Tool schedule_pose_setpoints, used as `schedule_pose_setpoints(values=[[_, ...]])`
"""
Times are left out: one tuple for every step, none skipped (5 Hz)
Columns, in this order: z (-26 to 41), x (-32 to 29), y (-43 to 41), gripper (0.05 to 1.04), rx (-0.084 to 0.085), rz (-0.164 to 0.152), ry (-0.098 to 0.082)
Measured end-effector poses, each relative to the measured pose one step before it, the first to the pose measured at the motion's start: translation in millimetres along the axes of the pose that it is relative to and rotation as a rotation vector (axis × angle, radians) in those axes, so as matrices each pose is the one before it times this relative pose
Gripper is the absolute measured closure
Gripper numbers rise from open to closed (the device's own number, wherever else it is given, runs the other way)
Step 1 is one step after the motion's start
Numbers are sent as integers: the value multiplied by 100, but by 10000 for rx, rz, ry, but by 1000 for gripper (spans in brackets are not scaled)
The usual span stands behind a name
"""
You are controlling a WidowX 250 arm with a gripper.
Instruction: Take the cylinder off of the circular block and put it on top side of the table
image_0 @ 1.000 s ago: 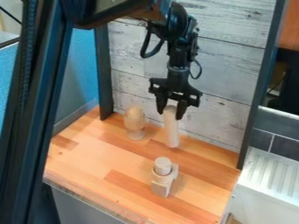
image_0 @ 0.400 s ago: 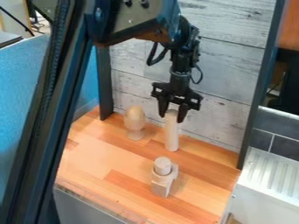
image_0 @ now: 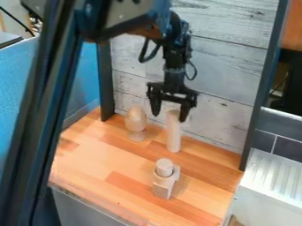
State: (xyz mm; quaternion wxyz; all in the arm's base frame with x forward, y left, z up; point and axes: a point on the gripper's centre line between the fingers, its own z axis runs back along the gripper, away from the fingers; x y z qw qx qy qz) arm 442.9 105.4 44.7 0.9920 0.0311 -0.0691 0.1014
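My jaws stand spread, their tips pointing down, with nothing pinched between them as far as I can see. The gripper hangs over the back part of the bench, at the top of the tall wooden cylinder, which stands upright on the wood near the back wall. One jaw overlaps the cylinder's upper right edge from where I'm looking; I can't tell whether they touch, or how far the jaws sit in front of it.

Just beside the cylinder, to its left in my picture, is a wooden egg shape in a small footed cup. Nearer the camera I have the wooden block with its rounded upper part, and a short peg rises from it; the peg's lower end is hidden inside.

As for my arm, it comes in from the upper left, bends over, and drops nearly vertical at the wrist. Its long dark link slants down the left side, covers part of the bench's left end, and runs out of the picture.
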Motion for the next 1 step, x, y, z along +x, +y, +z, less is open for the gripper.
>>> schedule_pose_setpoints(values=[[4037, 397, 1296, 82, -610, 375, -589]])
